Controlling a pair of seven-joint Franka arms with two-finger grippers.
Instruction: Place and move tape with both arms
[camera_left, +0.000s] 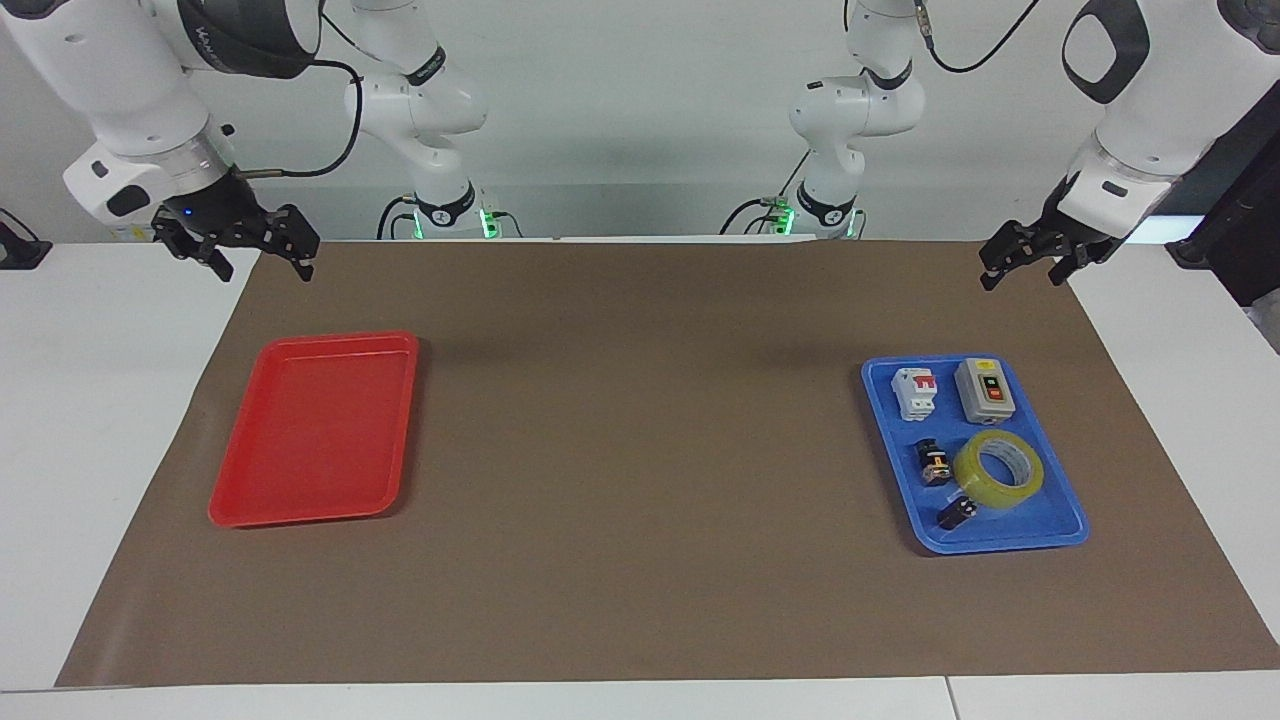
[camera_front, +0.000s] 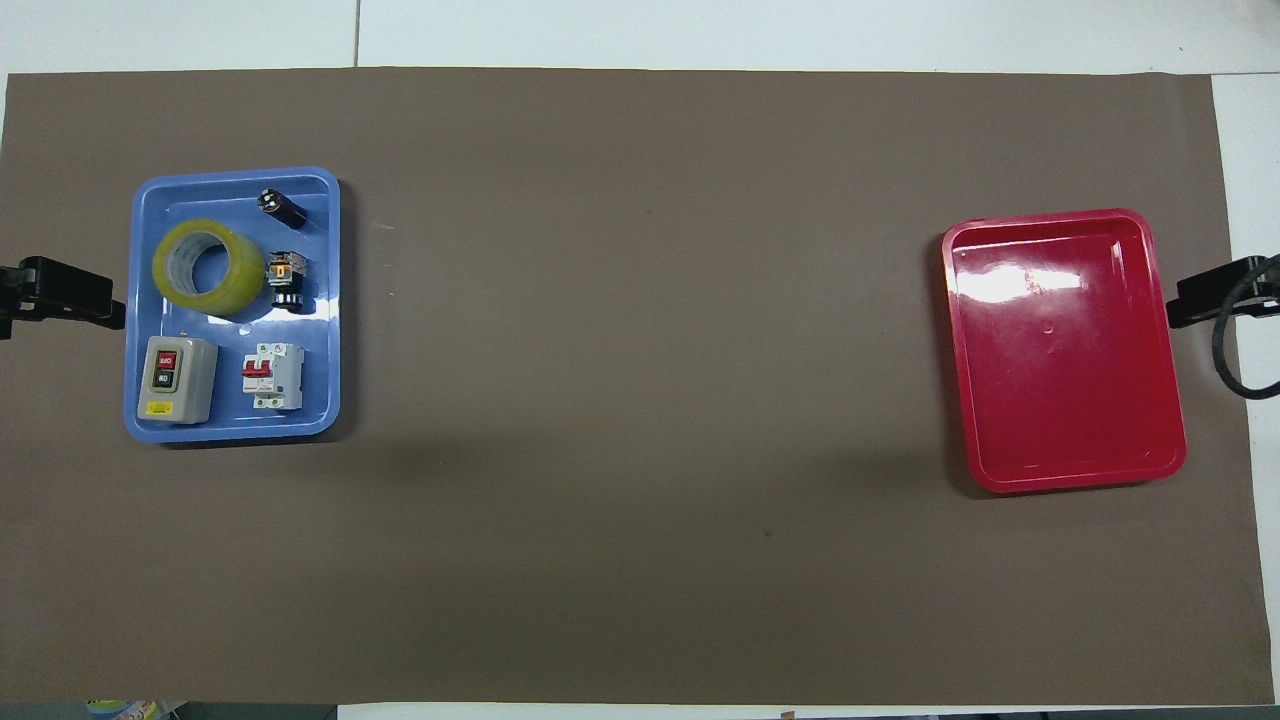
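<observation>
The yellow tape roll (camera_left: 1022, 487) lies flat in the blue tray (camera_left: 1000, 541) at the left arm's end of the table, in the half of the tray farther from the robots; it also shows in the overhead view (camera_front: 170, 262). My left gripper (camera_left: 1023, 275) hangs open and empty in the air over the edge of the brown mat at that end, well clear of the tray. My right gripper (camera_left: 262, 268) hangs open and empty over the mat's edge at the right arm's end. Only the tips of the left gripper (camera_front: 60, 290) and right gripper (camera_front: 1205, 295) show from overhead.
A red tray (camera_left: 310, 430) with nothing in it lies at the right arm's end. The blue tray also holds a grey switch box (camera_left: 987, 390), a white breaker (camera_left: 915, 392), a black-and-orange part (camera_left: 932, 462) and a small black part (camera_left: 955, 513) beside the tape.
</observation>
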